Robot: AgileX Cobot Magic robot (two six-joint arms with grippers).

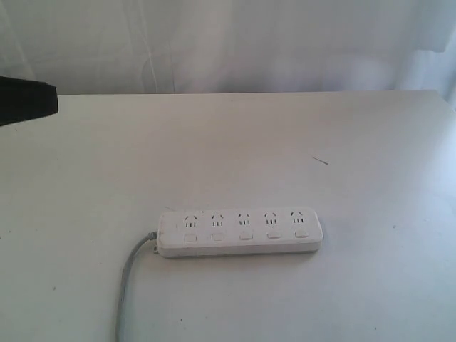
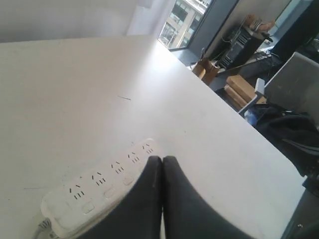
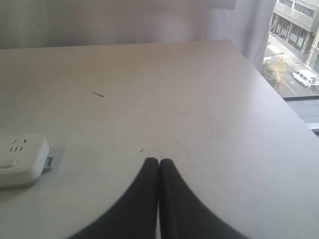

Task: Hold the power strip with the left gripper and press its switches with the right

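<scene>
One broad white counter (image 1: 285, 128) carried the work (a tiny dark fleck (image 1: 320, 160) lay well behind it all). The power strip (image 1: 239, 233) lay flat around the middle of the counter, toward the near edge in the exterior view. Its sockets and buttons faced up, probably so that one claw could pin it from above while the other reached the buttons. It was a long white bar with rounded corners and five socket sets in a row. Its grey cord (image 1: 127, 285) left the left end and curved away to the near edge.

The left claw (image 2: 162, 160) had its fingers pressed together and held nothing. It looked over the strip, and nothing showed it touching. The right claw (image 3: 158, 162) was likewise pinched closed and empty. Five small white switches (image 1: 245, 234) sat one beneath each socket set, and I judged none had yet been approached.
</scene>
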